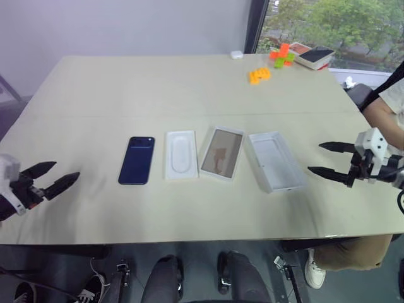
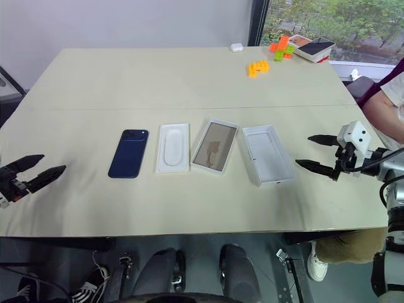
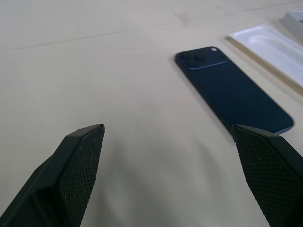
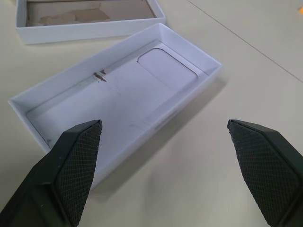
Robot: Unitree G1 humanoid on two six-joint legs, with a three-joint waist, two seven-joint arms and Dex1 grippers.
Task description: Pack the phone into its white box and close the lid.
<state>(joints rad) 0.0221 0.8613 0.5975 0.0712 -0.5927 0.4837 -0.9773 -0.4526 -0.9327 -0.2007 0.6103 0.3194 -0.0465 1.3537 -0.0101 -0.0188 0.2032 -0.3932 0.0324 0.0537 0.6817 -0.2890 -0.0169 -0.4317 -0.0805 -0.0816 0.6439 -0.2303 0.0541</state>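
The left end effector point(image 1: 53, 178) hovers at the lower left of the frame, its two black fingers spread wide and gripping nothing, pointed toward the phone point(image 1: 137, 160). The right end effector point(image 1: 328, 159) hangs at the right edge, likewise released and empty, aimed at the lid point(image 1: 276, 161).

Four items lie in a row across the middle of the pale counter point(image 1: 177, 82). From left to right: the dark navy phone, face down with its camera cluster at the far end; just beside it a thin white insert point(image 1: 181, 154) with an oval recess; then the white box point(image 1: 222, 153), a shallow tray showing its tan floor; and the deeper lid, lying open side up and angled slightly, its plain white interior exposed. None of the four touches another.

At the upper right of the frame, near the window, sit orange and green blocks point(image 1: 270, 64), a small white case point(image 1: 237, 55) and another phone box point(image 1: 314, 55). A person's arm point(image 1: 386, 113) shows at the right edge.
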